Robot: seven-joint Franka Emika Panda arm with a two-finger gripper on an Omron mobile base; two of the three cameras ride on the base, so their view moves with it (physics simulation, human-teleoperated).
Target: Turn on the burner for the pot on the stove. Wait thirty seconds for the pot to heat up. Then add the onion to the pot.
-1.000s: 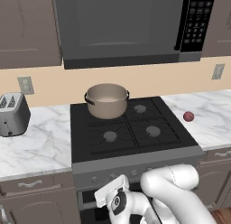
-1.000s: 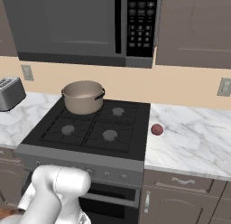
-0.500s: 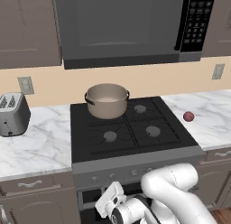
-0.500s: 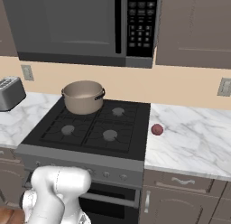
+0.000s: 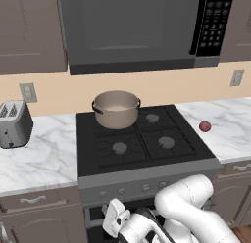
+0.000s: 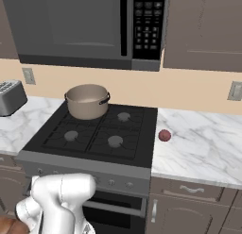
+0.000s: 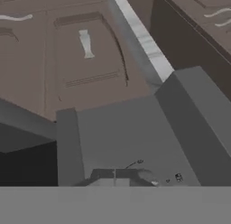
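The tan pot (image 5: 116, 109) (image 6: 87, 102) stands on the back left burner of the stove (image 5: 147, 161) (image 6: 142, 134) and hides that burner's cap. On the marble counter right of the cooktop lies the small dark-red onion (image 5: 205, 126) (image 6: 164, 135). A row of small grey knobs (image 5: 141, 186) (image 6: 111, 182) runs along the stove's front. My hand (image 5: 116, 221) hangs low before the oven door, just under the knobs. In the hand view the gripper (image 7: 115, 175) has its tips together, shut on nothing.
A silver toaster (image 5: 13, 123) (image 6: 9, 97) sits on the left counter. The microwave (image 5: 137, 29) (image 6: 90, 25) hangs over the cooktop. Three uncovered burner caps (image 5: 119, 147) show under the grates. Brown cabinet doors (image 7: 85, 47) lie ahead of the hand.
My hand has sunk a little lower and to the left in front of the oven door. The pot and the onion have stayed put.
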